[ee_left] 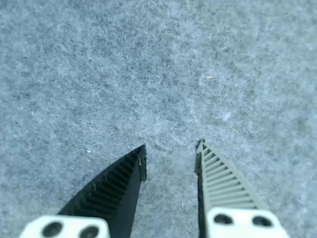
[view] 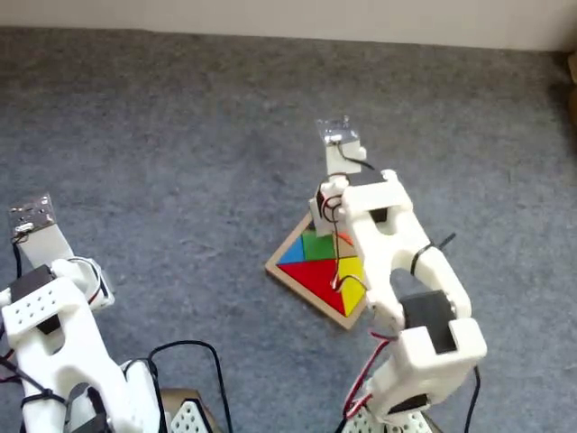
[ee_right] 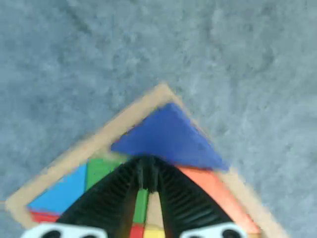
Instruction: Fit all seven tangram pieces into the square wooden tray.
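Square wooden tray (view: 305,296) lies just right of centre and below the middle of the high view on the table (view: 180,135), which is covered in a grey, short-napped felt or carpet. The tray sits diamond-wise, one corner pointing to frame left and one toward the bottom edge, so its pale, thin, flat rim runs on the diagonal. The right arm overhangs its far side. Inside are flat, matte pieces with straight edges: large red triangle (view: 317,278), yellow piece (view: 352,289), light blue triangle (view: 293,253), green piece (view: 317,244). In the right wrist view a dark blue triangle (ee_right: 166,136) points its square corner into a tray corner, its long side lying across the tray; an orange piece (ee_right: 213,186) borders it. Right pincer (ee_right: 147,173) is closed, ribbed black fingers together over the pieces; contact cannot be told. Left pincer (ee_left: 171,153) is spread apart over bare nap, at lower left in the high view, well apart from the tray.
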